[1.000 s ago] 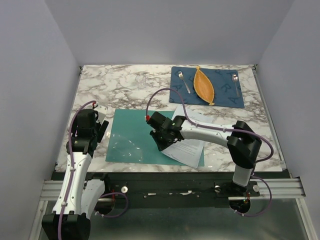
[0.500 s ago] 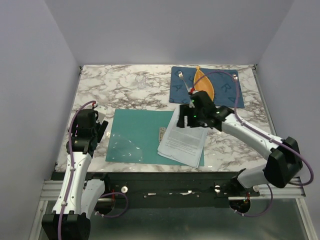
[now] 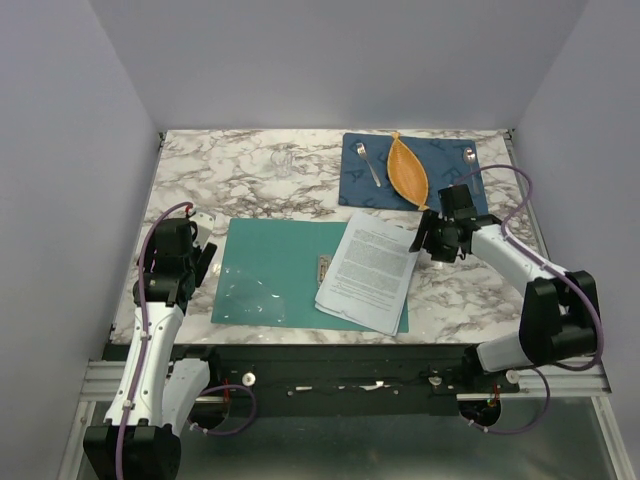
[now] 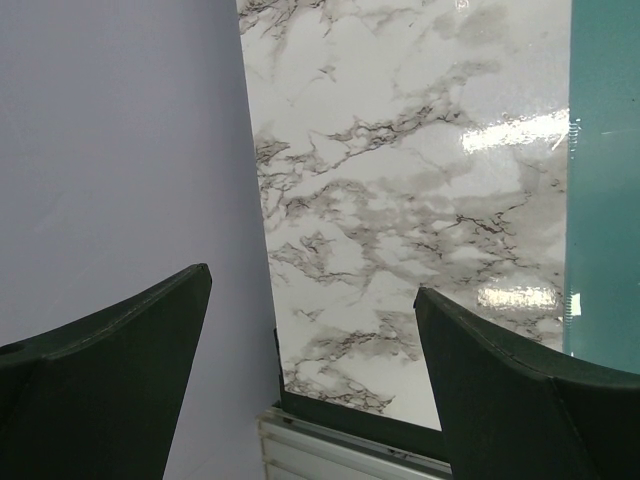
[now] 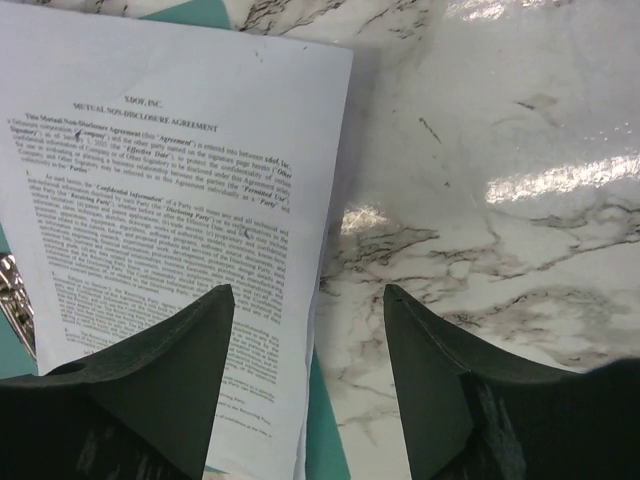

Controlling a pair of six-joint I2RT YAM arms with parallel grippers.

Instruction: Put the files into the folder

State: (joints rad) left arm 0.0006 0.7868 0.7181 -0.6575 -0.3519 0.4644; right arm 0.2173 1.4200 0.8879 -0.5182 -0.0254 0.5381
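Askew, files (image 3: 367,270) on folder (image 3: 270,265), long axis leaning right, heading probably far.

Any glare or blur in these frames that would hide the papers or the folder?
Top external: even light, sharp, only a faint sheen on the clear pocket of the folder. Left wrist: bright glare patches on the marble table; the left hand shows as dark silhouettes. Right wrist: glare streaks on the marble, yet the print on the files is legible.

one folder (image 3: 270,268), one sheaf of files (image 3: 368,268) (sheet count unclear), one placemat (image 3: 445,158), one orange dish (image 3: 408,172), two utensils (image 3: 368,164) (image 3: 470,155).
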